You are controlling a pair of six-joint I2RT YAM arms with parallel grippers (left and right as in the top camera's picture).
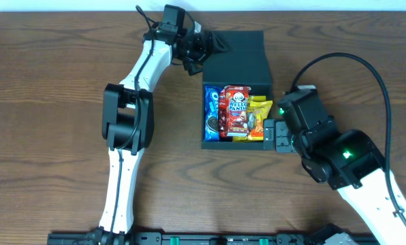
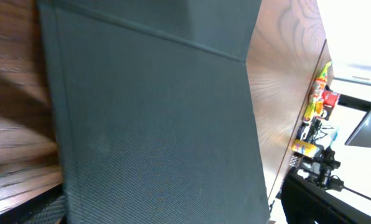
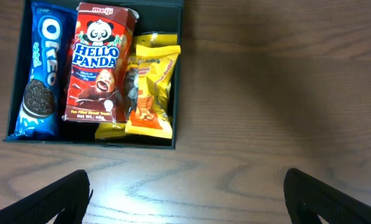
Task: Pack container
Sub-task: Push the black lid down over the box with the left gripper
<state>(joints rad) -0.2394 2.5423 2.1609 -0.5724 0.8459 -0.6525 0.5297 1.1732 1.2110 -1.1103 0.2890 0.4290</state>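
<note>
Probably pinch the container's (image 1: pixel 231 144) stiff, light lid (image 1: pixel 238 58) at its 12 o'clock edge, with right jaws spread wide and left jaws spread wide too.

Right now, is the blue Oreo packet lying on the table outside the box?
No, the Oreo packet lies inside the container, right beside the Hello Panda box.

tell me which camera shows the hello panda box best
Right wrist: the Hello Panda box is close and unblocked, its label readable. Overhead shows it whole but small. Left wrist shows only the lid, not the box.
</note>
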